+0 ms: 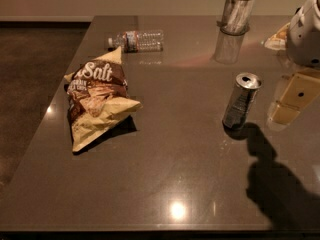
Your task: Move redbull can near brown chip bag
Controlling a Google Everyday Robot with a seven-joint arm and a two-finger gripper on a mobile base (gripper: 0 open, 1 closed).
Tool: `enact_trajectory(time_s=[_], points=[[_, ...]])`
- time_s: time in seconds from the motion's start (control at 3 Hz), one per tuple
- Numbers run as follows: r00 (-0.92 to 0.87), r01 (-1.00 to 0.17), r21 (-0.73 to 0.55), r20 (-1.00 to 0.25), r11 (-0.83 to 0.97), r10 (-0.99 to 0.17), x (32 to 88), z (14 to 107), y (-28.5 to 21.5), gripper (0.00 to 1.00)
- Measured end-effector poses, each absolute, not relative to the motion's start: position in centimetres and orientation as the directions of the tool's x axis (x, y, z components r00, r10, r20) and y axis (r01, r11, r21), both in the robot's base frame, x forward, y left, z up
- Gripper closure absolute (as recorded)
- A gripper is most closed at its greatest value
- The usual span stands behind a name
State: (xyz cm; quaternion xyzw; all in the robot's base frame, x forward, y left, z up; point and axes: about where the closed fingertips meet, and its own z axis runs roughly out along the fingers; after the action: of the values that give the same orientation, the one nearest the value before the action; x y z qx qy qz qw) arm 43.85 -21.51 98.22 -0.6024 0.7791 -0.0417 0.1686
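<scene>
The redbull can, slim, dark grey with a silver top and pull tab, stands upright on the dark table, right of centre. The brown chip bag, brown and tan with white "Salt" lettering, lies flat on the left side of the table, far from the can. My gripper, white-bodied with tan parts, is at the right edge of the view, just right of the can and apart from it. It holds nothing that I can see.
A clear plastic water bottle lies on its side at the back, behind the chip bag. A tall clear glass cup stands at the back, behind the can. A pale packet lies at the back right. The table's left edge drops to dark floor.
</scene>
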Motion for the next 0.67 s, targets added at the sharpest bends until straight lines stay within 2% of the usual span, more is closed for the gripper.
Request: enact_trajectory(time_s=[0.33,0.67], points=[[-0.217,-0.925,-0.268,-0.212,0.271,-0.953,43.8,98.2,-21.5,0.00],[-0.250,-0.911,-0.257,-0.276,0.322,-0.928,45.2,97.5,-22.3,0.00]])
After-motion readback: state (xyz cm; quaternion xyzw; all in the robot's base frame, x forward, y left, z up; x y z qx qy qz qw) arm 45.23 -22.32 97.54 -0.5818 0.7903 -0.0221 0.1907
